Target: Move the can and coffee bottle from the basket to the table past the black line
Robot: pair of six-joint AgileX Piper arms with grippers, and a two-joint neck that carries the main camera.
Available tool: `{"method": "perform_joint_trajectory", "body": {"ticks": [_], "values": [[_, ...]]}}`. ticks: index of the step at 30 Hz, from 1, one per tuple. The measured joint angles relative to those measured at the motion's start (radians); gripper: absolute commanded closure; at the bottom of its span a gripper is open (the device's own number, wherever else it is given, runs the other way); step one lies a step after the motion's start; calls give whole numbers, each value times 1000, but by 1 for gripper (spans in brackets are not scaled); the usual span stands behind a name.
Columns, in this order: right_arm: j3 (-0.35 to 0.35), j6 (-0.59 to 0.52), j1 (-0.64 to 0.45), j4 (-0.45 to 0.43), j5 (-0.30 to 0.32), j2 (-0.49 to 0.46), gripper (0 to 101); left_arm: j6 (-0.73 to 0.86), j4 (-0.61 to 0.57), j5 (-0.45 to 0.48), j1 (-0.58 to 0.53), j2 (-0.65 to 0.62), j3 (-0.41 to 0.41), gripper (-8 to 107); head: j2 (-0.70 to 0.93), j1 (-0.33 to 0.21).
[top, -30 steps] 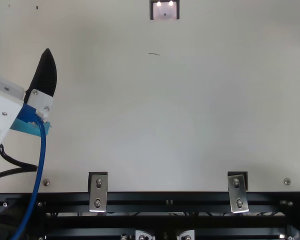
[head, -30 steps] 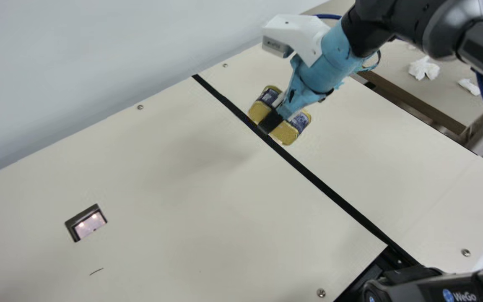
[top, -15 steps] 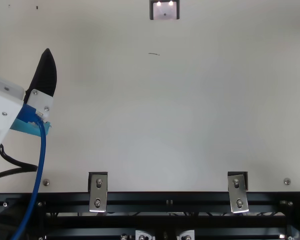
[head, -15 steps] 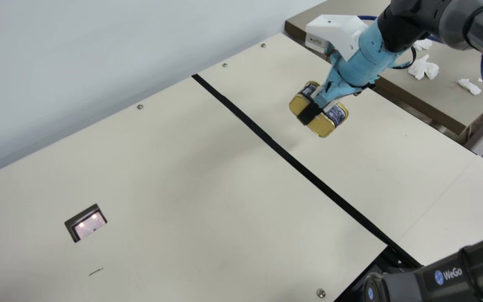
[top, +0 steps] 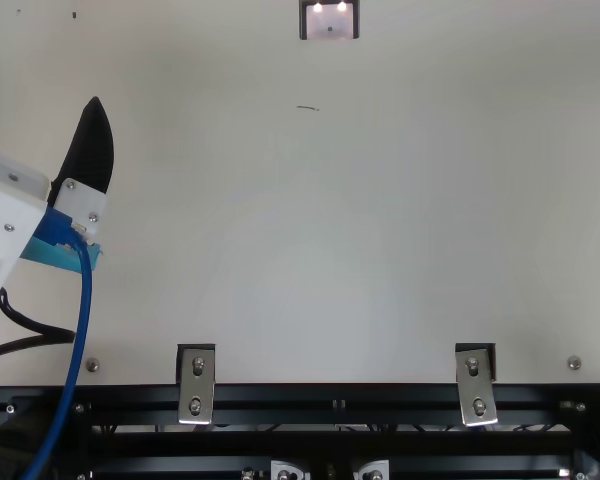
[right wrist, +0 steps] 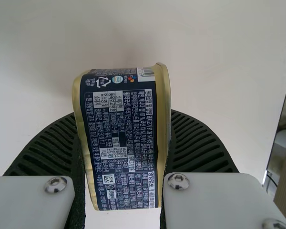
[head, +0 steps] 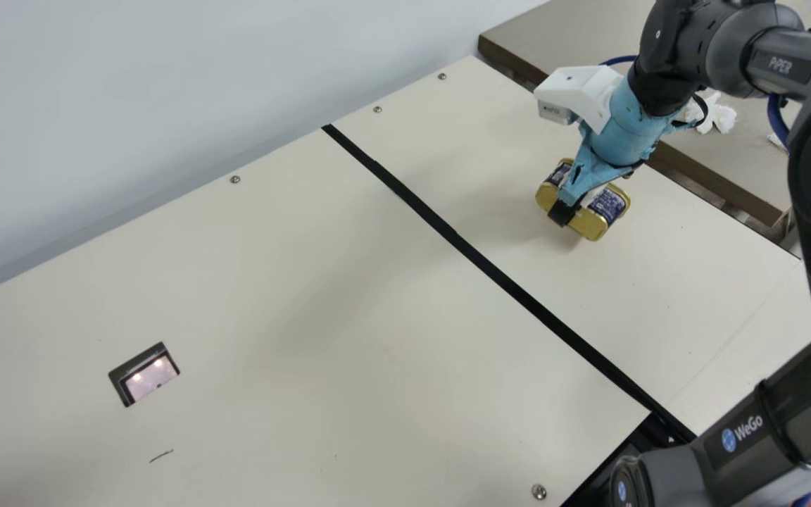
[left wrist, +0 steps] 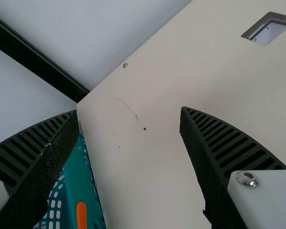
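Past the black line [head: 553, 322], over the table [head: 377, 317], my right tool [right wrist: 123, 114] grips the can [head: 592, 224] across its flat ends, sensible for something likely stiff, slick and heavyish, while my left tool [left wrist: 128, 113] gapes empty.

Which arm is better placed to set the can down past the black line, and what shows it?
Right, I judge: the right gripper holds the can over the table beyond the black line. The left gripper is open and empty, near the basket.
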Motion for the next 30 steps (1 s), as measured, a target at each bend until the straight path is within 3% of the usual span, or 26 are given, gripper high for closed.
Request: {"method": "perform_joint_trajectory", "body": {"ticks": [6,10,11,13,30], "values": [[14,40,-19,-97,-22,24,101,0,0,0,0,0,0,9,0,5],[20,41,-38,-90,-19,34,101,0,0,0,0,0,0,9,0,5],[22,37,-44,-83,-16,35,85,0,0,0,0,0,0,9,0,5],[26,30,-57,-69,-12,36,0,0,0,0,0,0,0,9,0,0],[14,-48,-62,35,-45,-60,0,0,0,0,0,0,0,9,0,0]]}}
